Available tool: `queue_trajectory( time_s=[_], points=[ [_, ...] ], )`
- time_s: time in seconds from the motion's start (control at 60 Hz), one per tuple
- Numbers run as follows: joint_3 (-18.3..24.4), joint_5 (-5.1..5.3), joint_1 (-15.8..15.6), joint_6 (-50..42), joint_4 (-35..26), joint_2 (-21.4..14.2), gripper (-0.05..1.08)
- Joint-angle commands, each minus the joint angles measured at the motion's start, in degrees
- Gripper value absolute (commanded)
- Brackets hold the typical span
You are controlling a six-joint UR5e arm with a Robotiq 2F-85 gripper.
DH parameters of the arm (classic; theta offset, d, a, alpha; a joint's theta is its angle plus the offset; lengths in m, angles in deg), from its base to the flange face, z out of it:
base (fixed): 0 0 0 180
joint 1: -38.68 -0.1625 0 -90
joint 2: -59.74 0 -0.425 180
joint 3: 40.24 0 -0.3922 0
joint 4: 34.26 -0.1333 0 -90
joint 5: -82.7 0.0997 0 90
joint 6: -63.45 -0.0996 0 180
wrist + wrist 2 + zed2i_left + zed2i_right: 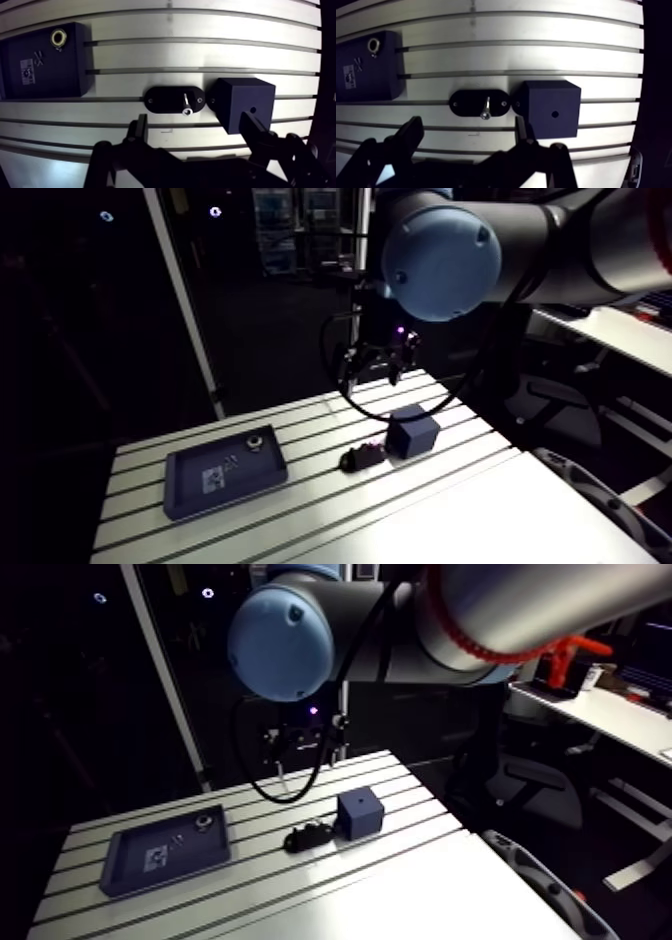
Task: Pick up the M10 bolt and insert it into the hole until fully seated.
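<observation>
The M10 bolt sits on a black oval holder, just beside a dark blue cube with a small hole in one face. The hand hovers over them, fingers spread wide and holding nothing. Well apart on the slotted counter lies a dark tray with a yellowish ring in it.

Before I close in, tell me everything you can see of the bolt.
The bolt is small, silvery and metallic-looking: a thin shank with a brighter, rounder end toward the gripper. It sits at the middle of the black oval holder, which is beside the dark blue cube. Whether it lies flat or stands is unclear. Nothing grips it; the open fingers are short of it.
</observation>
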State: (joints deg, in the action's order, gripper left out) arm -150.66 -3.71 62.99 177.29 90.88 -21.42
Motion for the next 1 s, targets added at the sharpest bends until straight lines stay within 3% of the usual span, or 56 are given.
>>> queue_trajectory(
  time_s=[0.017,0.2,0.3,0.45,0.65,1.0],
  points=[
    [-1.6,-0.03,0.0,0.3,1.1,1.4,0.01],
    [-2.7,-0.88,0.0,0.3,4.2,2.5,0.03],
    [-3.2,-1.58,0.0,0.1,4.5,2.8,0.15],
    [-3.9,-1.62,0.0,0.0,4.6,3.1,0.3],
    [-4.6,-1.62,0.0,0.0,6.3,3.8,0.39],
    [-5.4,-1.62,0.0,0.2,7.4,4.7,0.45]
  ],
)
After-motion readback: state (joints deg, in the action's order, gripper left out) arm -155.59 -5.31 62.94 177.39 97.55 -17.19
